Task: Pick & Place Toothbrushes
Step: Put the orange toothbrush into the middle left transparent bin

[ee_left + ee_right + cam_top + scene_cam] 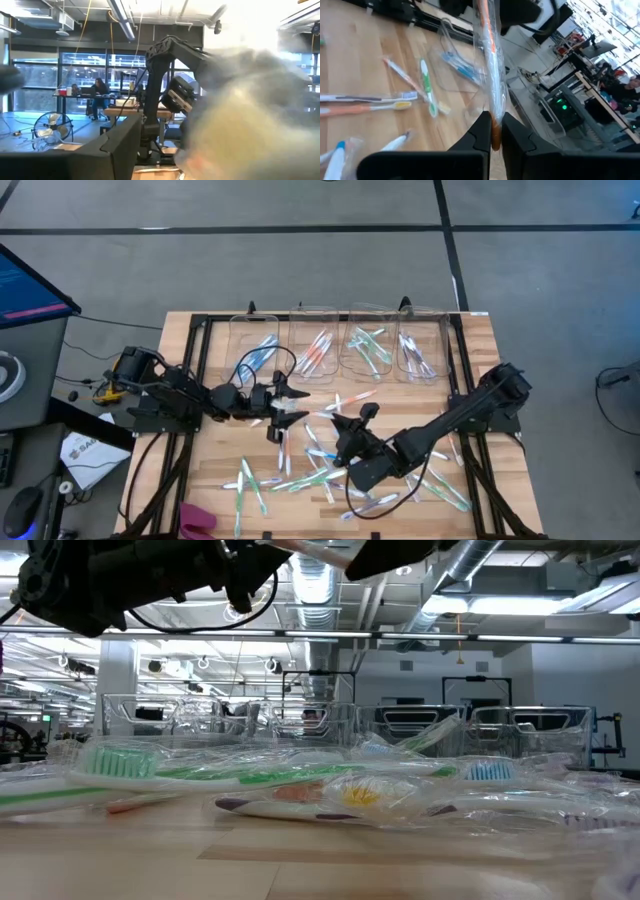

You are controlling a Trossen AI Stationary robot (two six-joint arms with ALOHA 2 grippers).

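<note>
- Table point(480, 350): four clear bins point(340, 340) line the far edge, each with brushes inside; loose toothbrushes point(310, 475) litter the near half, with bare wood at the left near the bins.
- Right gripper point(345, 423), mid-table: fingers clamped on an orange wrapped brush point(490, 65) (seen in its wrist view).
- Left gripper point(297, 402), left of centre: jaws apart around a wrapped brush; whether they grip it, cannot tell.

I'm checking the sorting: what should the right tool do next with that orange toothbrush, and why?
Probably hold steady for a handover: the right tool is shut on one end of the orange toothbrush, whose far end meets the left tool, on the arm nearer the bin of orange ones.
</note>
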